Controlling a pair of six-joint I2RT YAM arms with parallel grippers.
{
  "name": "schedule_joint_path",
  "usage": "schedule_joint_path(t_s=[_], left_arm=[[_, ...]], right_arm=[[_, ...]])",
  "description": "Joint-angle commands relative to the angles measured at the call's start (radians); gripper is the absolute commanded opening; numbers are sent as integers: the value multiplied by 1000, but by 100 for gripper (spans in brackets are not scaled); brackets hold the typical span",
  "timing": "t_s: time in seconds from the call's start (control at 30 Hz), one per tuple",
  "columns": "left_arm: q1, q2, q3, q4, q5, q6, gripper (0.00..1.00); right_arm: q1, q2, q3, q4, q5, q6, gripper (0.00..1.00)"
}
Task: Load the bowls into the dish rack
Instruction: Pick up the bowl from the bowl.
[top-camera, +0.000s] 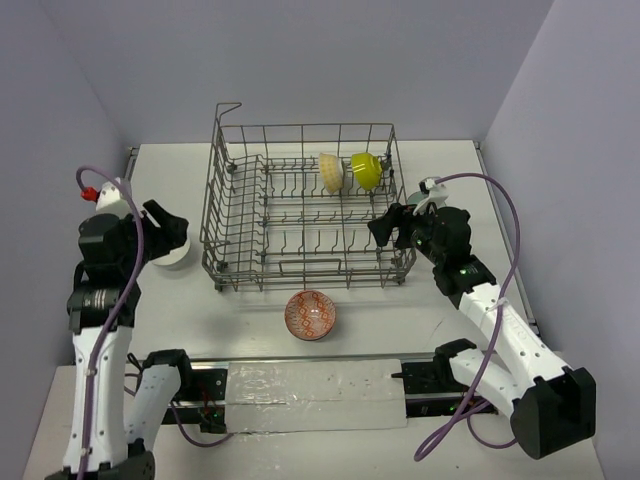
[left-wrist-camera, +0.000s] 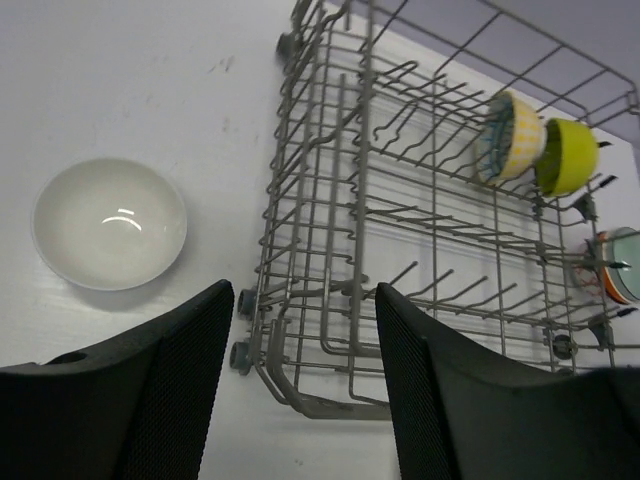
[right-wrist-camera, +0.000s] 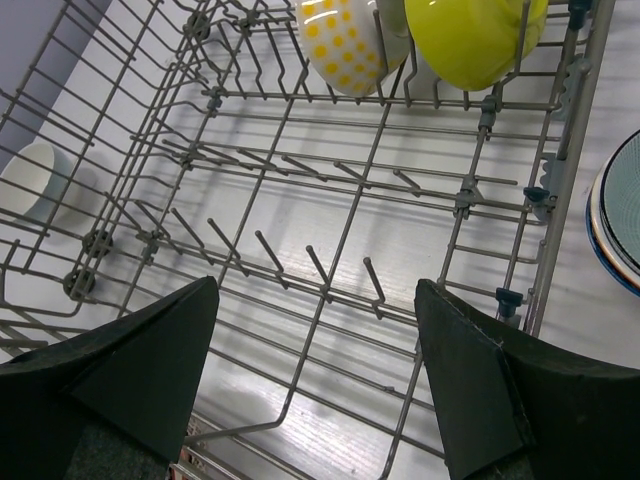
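Grey wire rack (top-camera: 222, 200), sitting flat. Yellow dotted bowl (top-camera: 331, 172) and lime bowl (top-camera: 366, 170) up on edge, side by side in the far-right tines. Red-patterned bowl (top-camera: 310, 314) upright out front, white bowl (left-wrist-camera: 110, 223) upright off left, blue-rimmed bowl (right-wrist-camera: 615, 215) just outside right wall.

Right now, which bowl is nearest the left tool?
The plain white bowl, left of the dish rack. The yellow bowl and lime bowl stand in the rack; the red bowl lies farther off.

Pale yellow bowl (top-camera: 331, 172) and lime bowl (top-camera: 365, 170) sit in dish rack (top-camera: 226, 200)
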Motion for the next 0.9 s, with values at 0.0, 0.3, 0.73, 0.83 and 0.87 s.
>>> schedule_joint_path(t_s=[0.0,0.3,0.73,0.83,0.87], left_arm=[[-26,-91,34,28,38,64,63],[-75,-192,-18,138,418,93,59],[-369,-28,-38,227,407,56,60],[-513,51,0,278,290,36,60],[-549,73,12,292,226,33,60]], right_arm=[[8,2,36,19,12,-1,87],[6,19,39,16,33,-3,87],[8,33,41,19,45,-6,87],[6,33,44,16,53,-7,87],[8,31,42,14,56,-9,87]])
